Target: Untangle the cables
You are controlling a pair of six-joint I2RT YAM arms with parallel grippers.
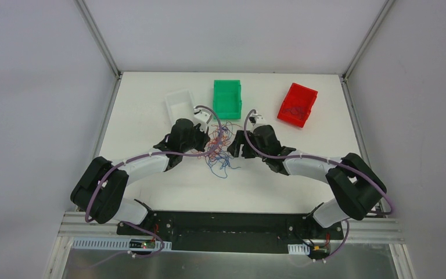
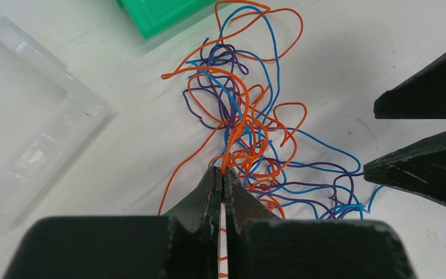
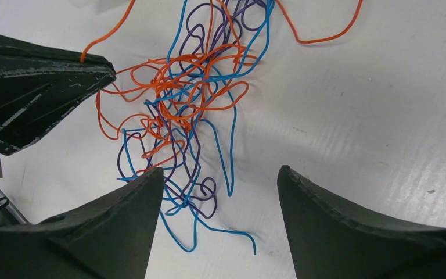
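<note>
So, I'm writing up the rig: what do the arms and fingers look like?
The left arm and right arm have white links between chunky black joints, with a lilac hose looped along each. The fingers are matte black pointed wedges, scuffed pale along the edges.

The cables [image 1: 219, 158] clog the gap between left hand [image 1: 210, 145] and right hand [image 1: 231, 146].
</note>
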